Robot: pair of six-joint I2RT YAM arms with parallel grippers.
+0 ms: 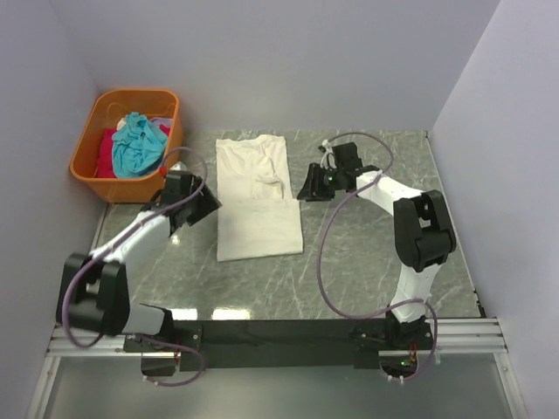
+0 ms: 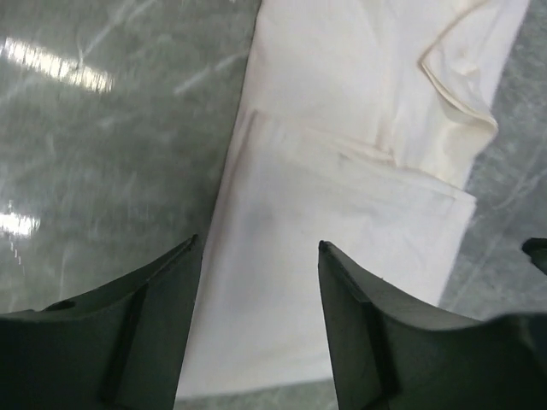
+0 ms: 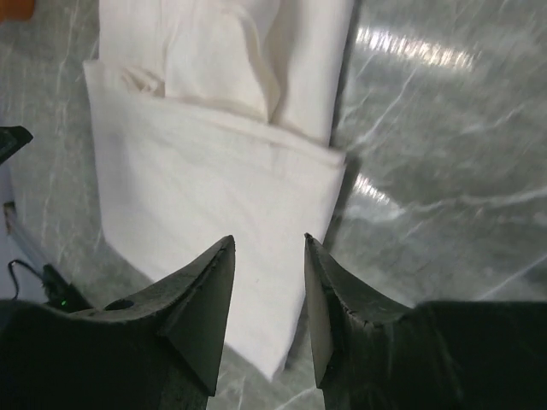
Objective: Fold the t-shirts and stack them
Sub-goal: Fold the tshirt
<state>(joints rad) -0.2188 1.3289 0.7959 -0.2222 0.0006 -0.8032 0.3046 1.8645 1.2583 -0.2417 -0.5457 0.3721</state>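
The cream t-shirt (image 1: 256,196) lies flat on the marble table, its lower part folded up over the body, with a sleeve turned in near its right edge. It also shows in the left wrist view (image 2: 342,171) and in the right wrist view (image 3: 205,171). My left gripper (image 1: 206,202) is open and empty, hovering at the shirt's left edge (image 2: 259,243). My right gripper (image 1: 307,188) is open and empty, hovering at the shirt's right edge (image 3: 269,239). A teal shirt (image 1: 137,144) and a red shirt (image 1: 106,150) lie crumpled in the orange basket.
The orange plastic basket (image 1: 92,131) stands at the back left corner of the table. Grey walls close in the left, back and right sides. Bare marble lies in front of the shirt (image 1: 262,288) and to its right.
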